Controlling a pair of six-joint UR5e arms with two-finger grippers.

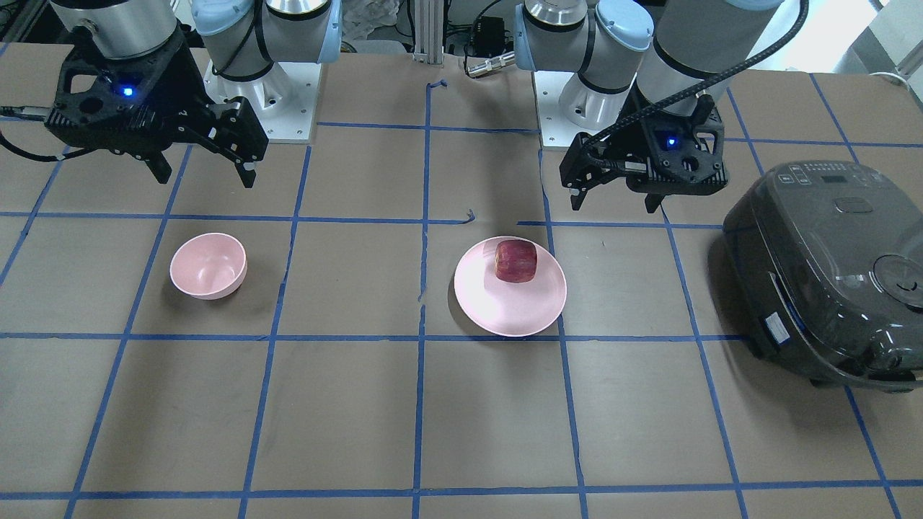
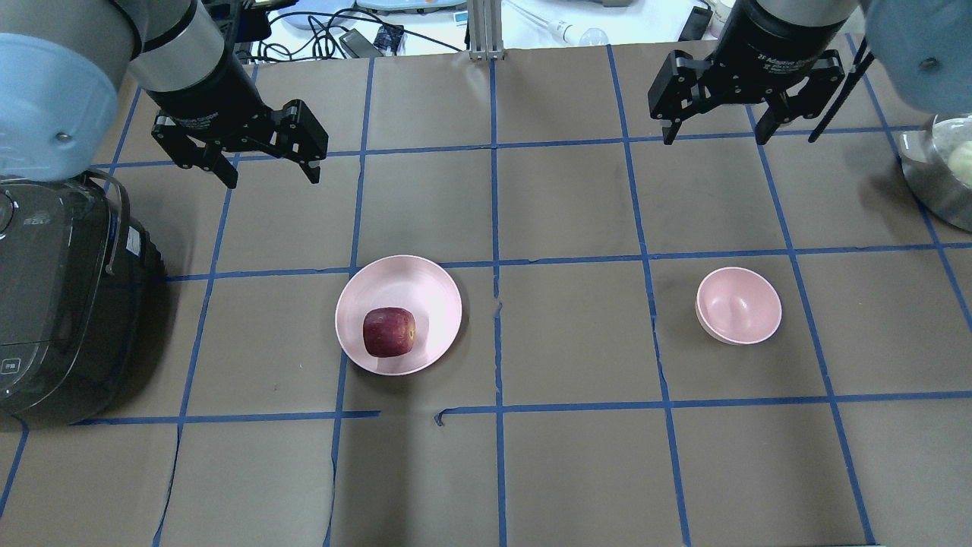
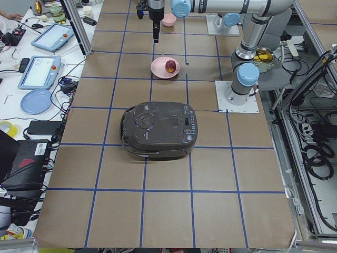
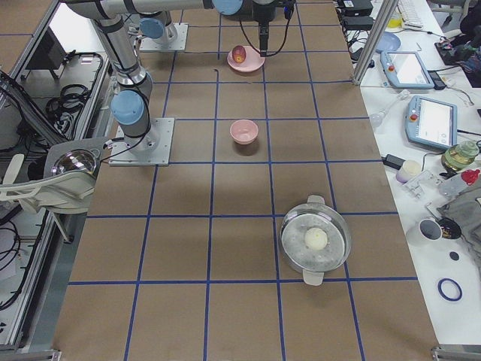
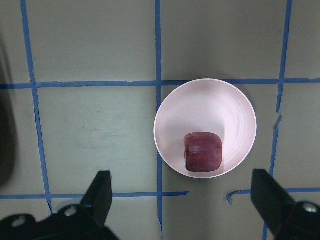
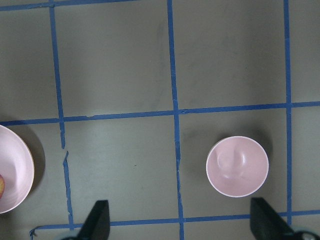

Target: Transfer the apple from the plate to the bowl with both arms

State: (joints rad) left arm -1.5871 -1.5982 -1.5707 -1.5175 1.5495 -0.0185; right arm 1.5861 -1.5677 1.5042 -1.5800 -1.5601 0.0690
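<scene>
The dark red apple (image 2: 389, 332) sits on the flat pink plate (image 2: 433, 300), left of the table's middle; it also shows in the front view (image 1: 516, 260) and the left wrist view (image 5: 202, 152). The small pink bowl (image 2: 738, 305) stands empty to the right, also in the right wrist view (image 6: 237, 166). My left gripper (image 2: 269, 171) hangs open and empty above the table, behind and left of the plate. My right gripper (image 2: 714, 133) hangs open and empty behind the bowl.
A dark rice cooker (image 2: 53, 304) stands at the left edge, close to my left arm. A metal pot (image 2: 942, 171) with a pale round thing inside stands at the right edge. Blue tape lines grid the brown table (image 2: 577, 471).
</scene>
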